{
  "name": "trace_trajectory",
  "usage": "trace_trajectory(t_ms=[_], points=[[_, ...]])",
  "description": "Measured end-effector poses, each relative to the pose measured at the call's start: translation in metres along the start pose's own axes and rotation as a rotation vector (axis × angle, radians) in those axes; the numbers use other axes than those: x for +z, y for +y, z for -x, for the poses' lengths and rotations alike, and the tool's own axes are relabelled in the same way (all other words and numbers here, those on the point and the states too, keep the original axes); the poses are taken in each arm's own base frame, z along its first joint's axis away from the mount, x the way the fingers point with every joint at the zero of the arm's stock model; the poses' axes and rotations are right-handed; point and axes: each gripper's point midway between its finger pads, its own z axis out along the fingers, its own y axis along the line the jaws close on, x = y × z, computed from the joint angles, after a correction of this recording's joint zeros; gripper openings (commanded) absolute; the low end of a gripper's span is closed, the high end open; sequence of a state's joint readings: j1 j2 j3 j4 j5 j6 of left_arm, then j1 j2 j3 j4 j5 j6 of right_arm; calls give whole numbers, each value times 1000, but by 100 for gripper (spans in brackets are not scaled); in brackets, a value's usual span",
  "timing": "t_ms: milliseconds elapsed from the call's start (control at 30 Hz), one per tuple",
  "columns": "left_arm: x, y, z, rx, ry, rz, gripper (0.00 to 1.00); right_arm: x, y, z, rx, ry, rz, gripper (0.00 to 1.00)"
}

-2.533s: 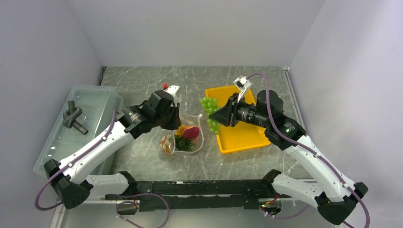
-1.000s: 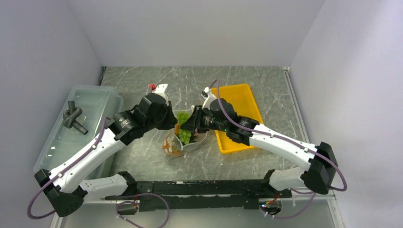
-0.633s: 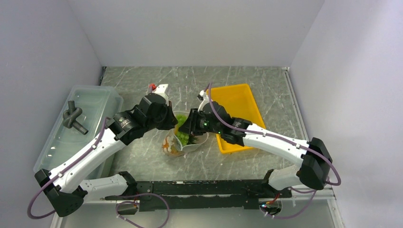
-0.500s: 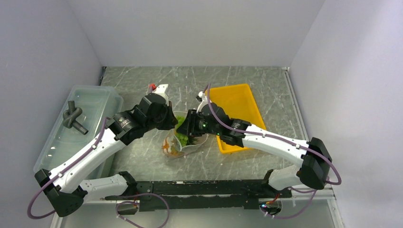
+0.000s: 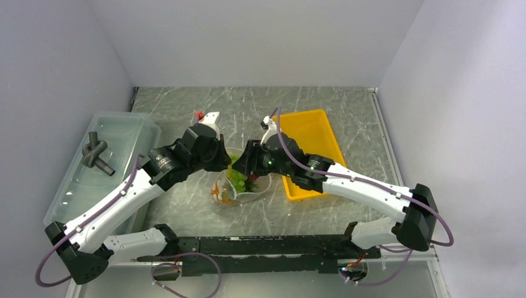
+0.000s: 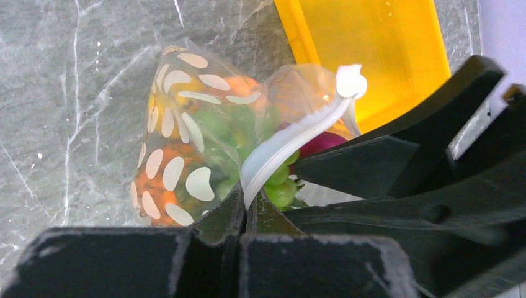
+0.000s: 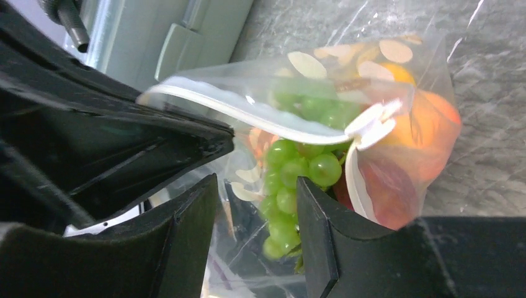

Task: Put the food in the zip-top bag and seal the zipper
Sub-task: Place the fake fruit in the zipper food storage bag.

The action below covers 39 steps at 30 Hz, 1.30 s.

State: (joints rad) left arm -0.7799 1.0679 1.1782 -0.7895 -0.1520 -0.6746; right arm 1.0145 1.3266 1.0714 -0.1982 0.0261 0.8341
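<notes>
The bag [image 5: 239, 186] sits on the counter [image 5: 186, 205] between the arms. Its base is down at the near left and its mouth is lifted and tipped toward the far right, which also looks to be its long axis. The left fingers [image 6: 239, 214] are clamped on the zipper [image 6: 291, 133] near one end. The grapes [image 7: 291, 171], held over the tray [image 5: 310, 124] moments ago, now hang inside the mouth. The right fingers [image 7: 208, 192] stand parted there, apparently gripping nothing. Loading looks done, and sealing remains.
</notes>
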Motion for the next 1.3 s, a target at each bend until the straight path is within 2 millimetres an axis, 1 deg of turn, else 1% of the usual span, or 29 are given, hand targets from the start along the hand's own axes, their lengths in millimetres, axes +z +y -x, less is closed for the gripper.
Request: trace_trajectory(t_ms=[167,400,567,667,800,933,1067,1167,1300], points=[[1,1,-2,1,4,3,0,-11,10,12,-14,-34,24,54],[1,1,-2,1,4,3,0,-19,12,14,-32,-40,30,55],[1,1,-2,1,2,4,0,-31,17,19,-69,-51,50,57],[0,2,-1,0,1,4,0,-39,19,21,-98,-54,57,61],[-1,2,-1,-1,-3,2,0,-54,17,25,-142,-62,44,65],[-3,2,0,-5,-11,0,0,-67,11,28,-178,-73,15,66],[-6,3,4,-26,-32,6,0,-76,6,25,-198,-64,0,68],[-9,5,5,-45,-48,12,0,-81,9,22,-205,-54,19,69],[-14,11,8,-78,-81,29,0,-88,16,9,-218,-24,56,70]])
